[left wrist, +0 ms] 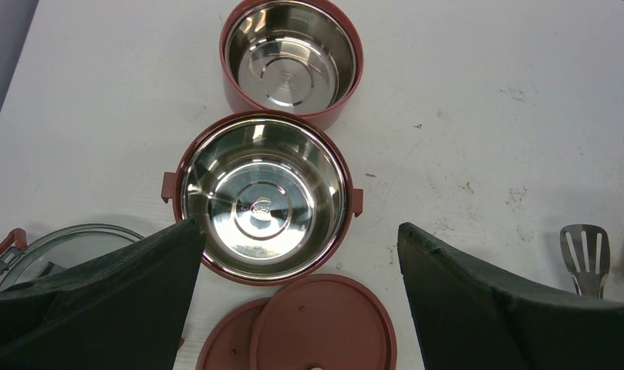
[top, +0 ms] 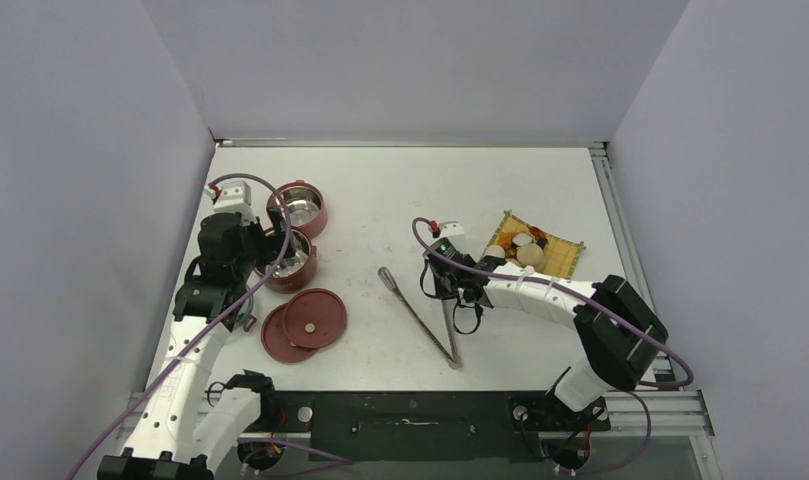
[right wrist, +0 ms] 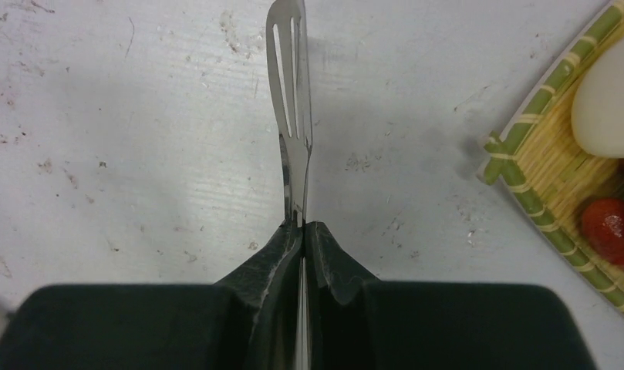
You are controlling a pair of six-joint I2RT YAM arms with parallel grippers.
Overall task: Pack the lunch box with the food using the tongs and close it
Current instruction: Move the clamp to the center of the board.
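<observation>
We're looking down on the worktop (top: 540, 190). The lunch box (top: 300, 208) sits open at the left, far bowl (left wrist: 291, 54) and near bowl (left wrist: 262, 208) both empty, with their lids (left wrist: 324, 324) overlapping just in front. Over on the right, the mat (right wrist: 536, 166) carries all the food (top: 525, 248), so nothing is packed yet by our reckoning. Between them lie the tongs (right wrist: 291, 92), splayed in a V.

Here's our worry: the right end effector (right wrist: 303, 231) seems to have only one arm of the tongs, just behind its slotted tip. If it lifts from there, we reckon the tongs could swing on that thin blade or slip free. With one arm held, they won't squeeze on any food either.

That right end effector is fully closed, pinching the metal edge-on between its pads. The left end effector (left wrist: 299, 231) hangs wide open above the near bowl, holding nothing.
</observation>
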